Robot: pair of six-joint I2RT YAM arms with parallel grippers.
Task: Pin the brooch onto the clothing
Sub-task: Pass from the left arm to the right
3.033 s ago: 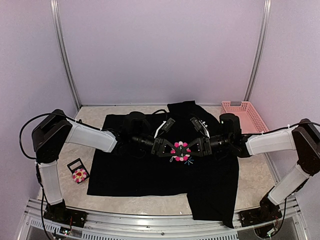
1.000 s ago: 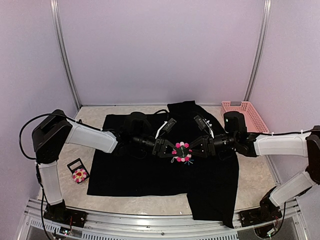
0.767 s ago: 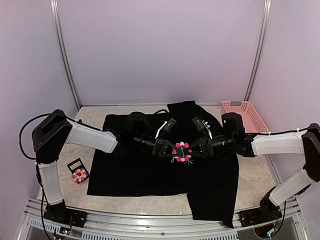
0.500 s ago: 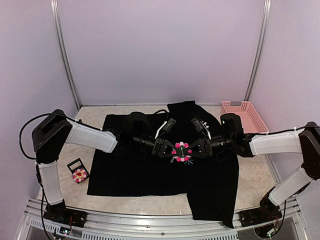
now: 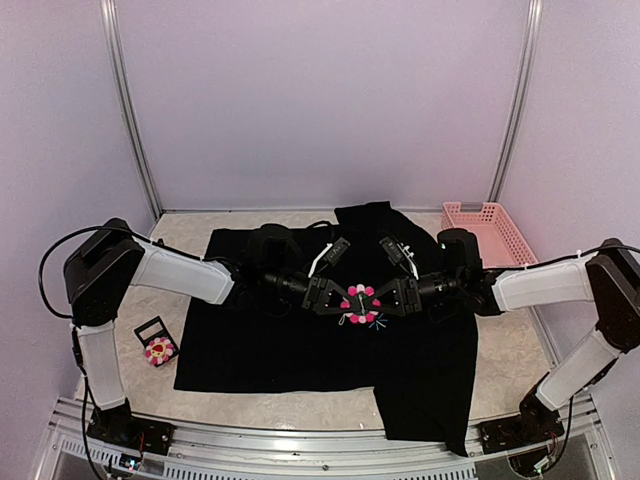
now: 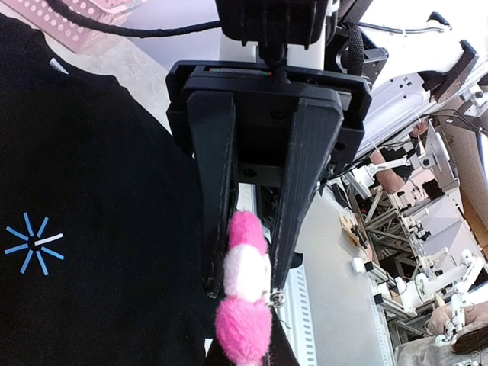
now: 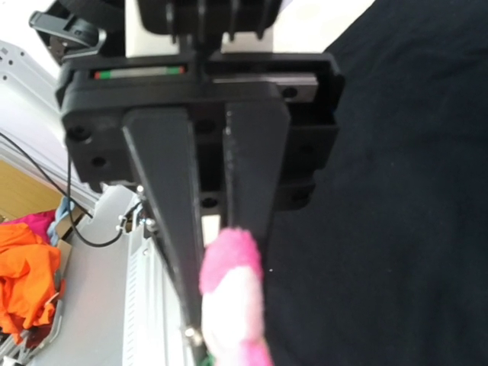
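Centrally above the table (image 5: 510, 350), the brooch (image 5: 361, 301) is held in the air over the chest of the black T-shirt (image 5: 280, 345), beside its blue starburst mark (image 6: 32, 242). The left gripper (image 6: 245, 284) is clamped on the pink and white petals from one side. Opposite it, the right gripper (image 7: 217, 280) has its fingers nearly together with a petal between them; whether they pinch it I cannot tell. A second flower (image 5: 158, 348) lies by the left edge and a pink basket (image 5: 490, 232) sits at the far right corner.
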